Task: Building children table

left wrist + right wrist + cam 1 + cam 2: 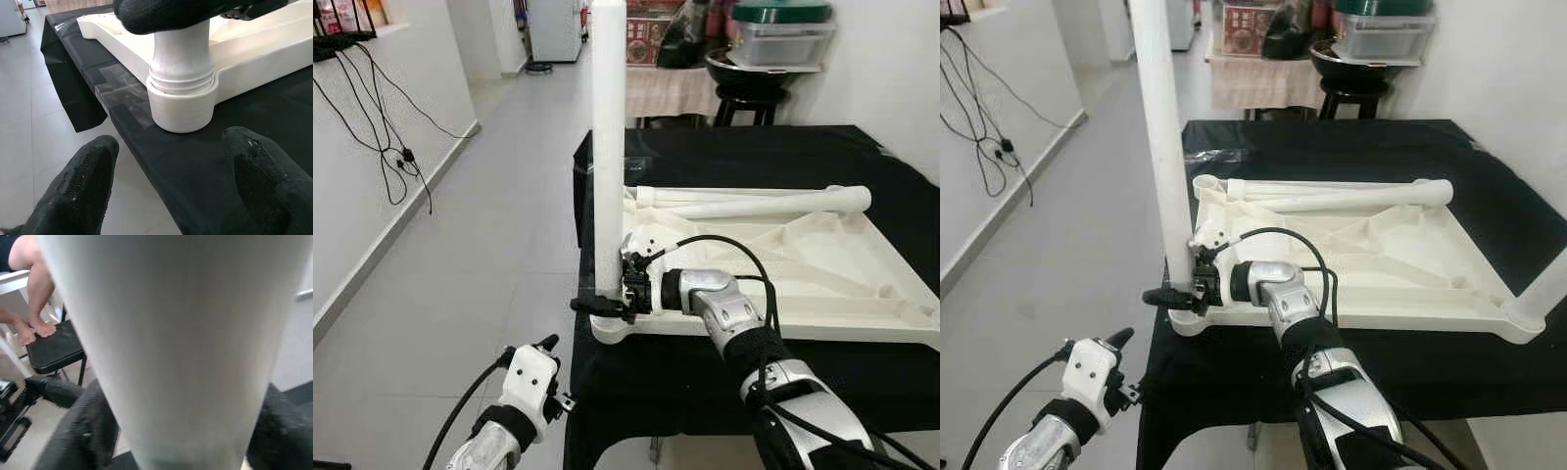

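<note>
Left of the tabletop (862,294)'s corner socket (182,105): left gripper (546,345), fingers spread wide, empty, low and clear of it. At the socket: white leg (609,127) upright, long axis vertical, clamped at its base by the right gripper (607,302), clearly the farther-reaching arm.

The right arm (744,328), lower right of the frame, was built of ribbed silver segments joined by a black collar, with black cables looping over its wrist. Its right claw (607,302) had black fingers on a white bracket. At lower left, the left claw (543,345) sat on a white housing above a black cuff, trailing one black cable; its fingers (88,186) were coarse-textured black.
</note>
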`<state>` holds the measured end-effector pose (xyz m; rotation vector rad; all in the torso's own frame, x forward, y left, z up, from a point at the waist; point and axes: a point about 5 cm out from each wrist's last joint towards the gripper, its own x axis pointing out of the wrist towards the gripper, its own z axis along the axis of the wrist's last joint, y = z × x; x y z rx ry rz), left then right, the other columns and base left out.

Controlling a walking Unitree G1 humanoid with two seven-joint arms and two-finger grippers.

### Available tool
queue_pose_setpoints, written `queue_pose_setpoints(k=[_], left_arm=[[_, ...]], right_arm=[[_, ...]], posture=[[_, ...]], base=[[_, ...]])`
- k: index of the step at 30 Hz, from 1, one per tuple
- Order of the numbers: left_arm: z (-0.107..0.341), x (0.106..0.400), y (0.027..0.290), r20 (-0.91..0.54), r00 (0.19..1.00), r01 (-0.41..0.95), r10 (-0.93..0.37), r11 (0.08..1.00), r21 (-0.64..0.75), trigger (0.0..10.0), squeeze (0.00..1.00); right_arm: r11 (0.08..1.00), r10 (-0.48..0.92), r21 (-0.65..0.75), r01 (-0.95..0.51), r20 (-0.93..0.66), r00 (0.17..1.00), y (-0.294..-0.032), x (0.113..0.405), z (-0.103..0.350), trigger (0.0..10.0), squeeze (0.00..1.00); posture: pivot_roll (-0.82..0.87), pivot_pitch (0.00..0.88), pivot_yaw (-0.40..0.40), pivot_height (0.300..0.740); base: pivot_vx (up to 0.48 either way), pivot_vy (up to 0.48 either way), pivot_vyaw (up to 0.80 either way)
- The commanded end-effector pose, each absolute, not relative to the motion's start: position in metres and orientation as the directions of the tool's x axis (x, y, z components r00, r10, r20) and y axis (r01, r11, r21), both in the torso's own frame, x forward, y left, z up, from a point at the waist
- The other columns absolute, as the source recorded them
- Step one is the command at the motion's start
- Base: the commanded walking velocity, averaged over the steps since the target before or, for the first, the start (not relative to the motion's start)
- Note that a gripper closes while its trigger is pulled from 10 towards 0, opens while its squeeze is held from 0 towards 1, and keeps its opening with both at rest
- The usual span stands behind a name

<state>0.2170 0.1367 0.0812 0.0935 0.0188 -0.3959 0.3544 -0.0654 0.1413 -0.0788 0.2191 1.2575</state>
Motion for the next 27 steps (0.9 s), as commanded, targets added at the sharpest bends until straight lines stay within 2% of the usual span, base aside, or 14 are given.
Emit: queue_pose_setpoints(k=[1,9,12,14,15,16,17,18,19,20,21,22,27], left_arm=[[0.075,0.215,0.141,-0.066,0.918,0.396,-0.391,0.914,0.086,10.0,0.00],[0.070,0.202,0.143,-0.083,0.915,0.401,-0.395,0.914,0.066,10.0,0.00],[0.068,0.197,0.143,-0.083,0.916,0.397,-0.392,0.916,0.064,10.0,0.00],[0.068,0.197,0.143,-0.083,0.916,0.397,-0.392,0.916,0.064,10.0,0.00],[0.068,0.195,0.144,-0.082,0.917,0.396,-0.391,0.916,0.060,10.0,0.00],[0.068,0.195,0.144,-0.082,0.917,0.396,-0.391,0.916,0.060,10.0,0.00],[0.067,0.193,0.144,-0.082,0.916,0.397,-0.392,0.916,0.058,10.0,0.00],[0.067,0.192,0.145,-0.082,0.916,0.397,-0.392,0.916,0.058,10.0,0.00],[0.067,0.192,0.145,-0.082,0.916,0.397,-0.392,0.916,0.058,10.0,0.00],[0.068,0.191,0.147,-0.081,0.917,0.395,-0.390,0.917,0.055,10.0,0.00],[0.068,0.192,0.148,-0.081,0.919,0.392,-0.387,0.919,0.053,10.0,0.00],[0.068,0.193,0.149,-0.084,0.919,0.391,-0.386,0.919,0.055,10.0,0.00],[0.068,0.195,0.152,-0.087,0.919,0.390,-0.385,0.920,0.047,10.0,0.00]], right_arm=[[0.289,0.944,0.075,-0.954,-0.192,0.270,-0.063,0.355,0.143,0.0,0.00],[0.303,0.944,0.100,-0.948,-0.168,0.284,-0.077,0.358,0.141,0.0,0.00],[0.361,0.923,0.017,-0.933,-0.148,0.354,-0.090,0.360,0.142,0.0,0.00],[0.361,0.923,0.017,-0.933,-0.148,0.354,-0.090,0.360,0.142,0.0,0.00],[0.437,0.886,-0.039,-0.899,-0.154,0.437,-0.097,0.359,0.139,0.0,0.00],[0.437,0.886,-0.039,-0.899,-0.154,0.437,-0.097,0.359,0.139,0.0,0.00],[0.652,0.741,-0.092,-0.753,-0.134,0.658,-0.101,0.361,0.133,0.0,0.00],[0.874,0.455,-0.137,-0.466,-0.105,0.884,-0.111,0.360,0.126,0.0,0.00],[0.874,0.455,-0.137,-0.466,-0.105,0.884,-0.111,0.360,0.126,0.0,0.00],[0.905,0.393,-0.126,-0.407,-0.124,0.911,-0.105,0.330,0.105,0.0,0.00],[0.903,0.402,-0.087,-0.420,-0.168,0.900,-0.095,0.303,0.088,0.0,0.00],[0.893,0.428,-0.077,-0.444,-0.157,0.890,-0.094,0.293,0.089,0.0,0.00],[0.877,0.458,-0.105,-0.469,-0.112,0.882,-0.097,0.301,0.099,0.0,0.00]], posture=[[0.05,0.000,-0.026,0.740],[0.02,0.000,0.010,0.740],[0.00,0.000,0.016,0.740],[0.00,0.000,0.016,0.740],[0.01,0.000,-0.004,0.740],[0.01,0.000,-0.004,0.740],[0.01,0.000,-0.021,0.740],[0.00,0.000,-0.022,0.740],[0.00,0.000,-0.022,0.740],[0.00,0.000,-0.005,0.740],[-0.05,0.000,0.033,0.740],[-0.06,0.000,0.044,0.740],[-0.07,0.000,0.052,0.740]], base=[[0.000,0.000,0.00],[0.000,0.000,0.00],[0.000,0.000,0.00],[0.000,0.000,0.00],[0.000,0.000,0.00],[0.000,0.000,0.00],[0.000,0.000,0.00],[0.000,0.000,0.00],[0.000,0.000,0.00],[0.000,0.000,0.00],[0.000,0.000,0.00],[0.000,0.000,0.00],[0.000,0.000,0.00]])
